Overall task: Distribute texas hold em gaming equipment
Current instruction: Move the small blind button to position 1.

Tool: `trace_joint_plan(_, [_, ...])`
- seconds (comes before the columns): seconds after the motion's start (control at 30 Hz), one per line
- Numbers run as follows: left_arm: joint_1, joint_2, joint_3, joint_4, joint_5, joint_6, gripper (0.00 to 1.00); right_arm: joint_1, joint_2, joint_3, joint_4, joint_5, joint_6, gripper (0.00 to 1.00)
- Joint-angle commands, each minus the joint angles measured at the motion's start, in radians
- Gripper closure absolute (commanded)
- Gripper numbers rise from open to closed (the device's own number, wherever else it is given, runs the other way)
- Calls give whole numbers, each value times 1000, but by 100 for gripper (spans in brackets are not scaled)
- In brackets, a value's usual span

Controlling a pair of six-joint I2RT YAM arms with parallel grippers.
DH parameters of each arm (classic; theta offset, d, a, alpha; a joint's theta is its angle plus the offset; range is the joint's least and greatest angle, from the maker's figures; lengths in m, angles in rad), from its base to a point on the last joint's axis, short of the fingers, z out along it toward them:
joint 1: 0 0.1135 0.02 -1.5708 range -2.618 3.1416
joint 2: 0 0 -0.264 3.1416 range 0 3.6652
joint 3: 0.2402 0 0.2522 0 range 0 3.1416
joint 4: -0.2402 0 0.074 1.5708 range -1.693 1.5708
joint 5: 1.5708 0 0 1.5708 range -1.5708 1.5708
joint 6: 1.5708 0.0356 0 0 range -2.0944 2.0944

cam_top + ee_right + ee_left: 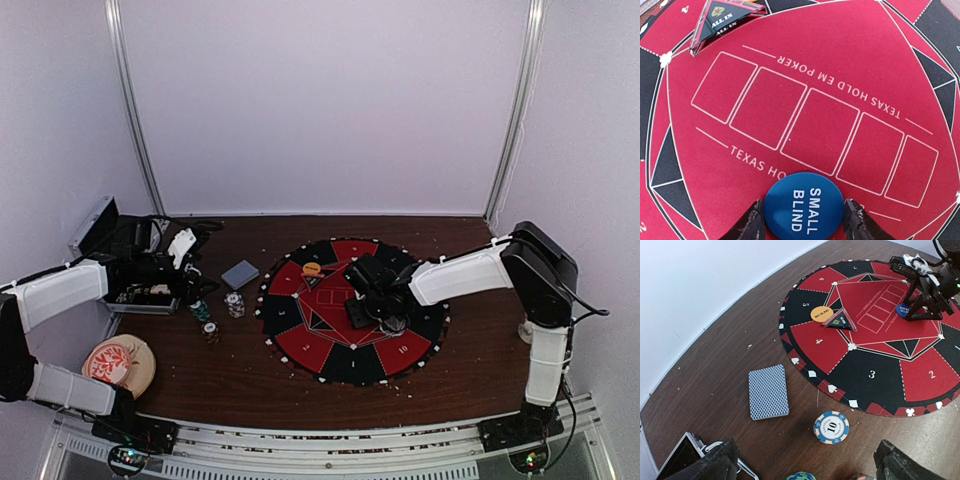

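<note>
Dark wooden surface [240,385] w/ white walls around it.

Top view: the round red-and-black mat [305,345] lies on the surface. The right gripper [375,300] is over the mat's centre. An orange disc [312,268] lies on the mat's far-left part. Just off the mat's left rim are a card deck [240,273], a white-grey chip stack [235,304], a teal chip stack [201,311] and a reddish chip stack [211,331]. The left gripper [195,285] hangs above the teal stack. A metal case [100,225] stands open, further left of the mat.

Left wrist view: the left gripper [807,462] is wide open and holds nothing; both fingers [715,465] are at the bottom edge. The deck [768,391] lies face down, near the mat [870,375]. A chip marked "10" [831,427] tops its stack, just off the mat's rim. The orange disc [821,314] reads "BIG BLIND", and a triangular "ALL IN" marker [840,321] touches it. A blue disc [903,310] sits in the right gripper [920,305], tilted over the mat's centre.

Right wrist view: the blue disc [804,208] reads "SMALL BLIND". The right gripper [802,212] has one finger [751,222] at each side of the disc and seems to touch its rim, so it grips the disc. Cannot tell if the disc touches the mat [865,40]. The marker [722,20] is at the red field's far corner.
</note>
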Motion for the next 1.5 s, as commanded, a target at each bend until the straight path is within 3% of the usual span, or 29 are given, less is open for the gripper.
trace_joint_plan(0.0, [-1, -3, -5, 31, 16, -7, 2, -7, 47, 11, -11, -38, -6, 50])
trace_joint_plan(0.4, [-1, -1, -4, 31, 19, -9, 2, 62, 59, 79, 7, -43, -57, 52])
trace_joint_plan(0.93, [0, -11, -5, 32, 10, -9, 2, 160, 296, 413, -97, -67, -89, 52])
trace_joint_plan(1.47, [-1, -5, -5, 32, 10, -8, 2, 186, 253, 365, -95, -45, -98, 50])
